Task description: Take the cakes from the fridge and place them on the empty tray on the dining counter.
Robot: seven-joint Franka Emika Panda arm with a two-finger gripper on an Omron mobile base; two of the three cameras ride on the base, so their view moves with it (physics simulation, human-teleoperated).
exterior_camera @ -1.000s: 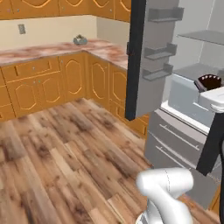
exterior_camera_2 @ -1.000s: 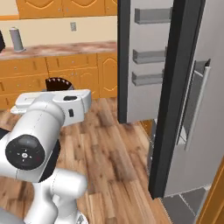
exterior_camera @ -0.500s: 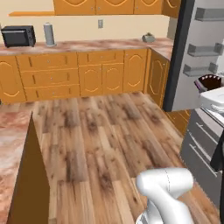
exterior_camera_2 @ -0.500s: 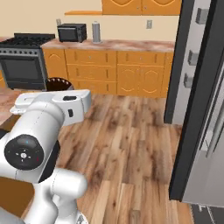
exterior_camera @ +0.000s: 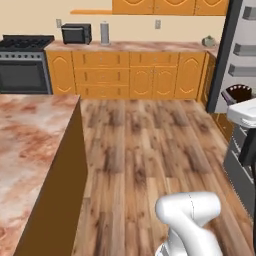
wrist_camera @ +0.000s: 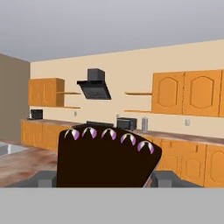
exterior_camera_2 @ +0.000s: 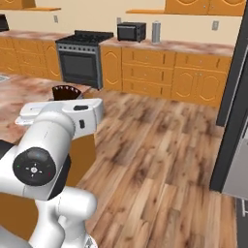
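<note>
My gripper (wrist_camera: 105,178) is shut on a dark chocolate cake (wrist_camera: 107,157) with pink dots along its top edge; the slice spans the gap between the two fingers (wrist_camera: 45,178). The same cake (exterior_camera: 239,94) rides on the white hand at the right of the left base view, and the cake (exterior_camera_2: 65,92) also shows above the hand in the right base view. The fridge (exterior_camera: 243,50) stands at the far right with its door open and door shelves showing. The dining counter (exterior_camera: 30,135) with its reddish marble top lies to the left. The empty tray is out of view.
Orange wall cabinets (exterior_camera: 140,75) with a stove (exterior_camera: 25,65), a microwave (exterior_camera: 76,34) and a grey canister (exterior_camera: 104,33) run along the back. Wood floor (exterior_camera: 150,150) lies between the island and the fridge. The dark fridge door edge (exterior_camera_2: 232,111) stands at the right.
The whole picture has swung from the fridge front to the wall cabinets and the dining counter, so the base has turned. The cake stays in the gripper.
</note>
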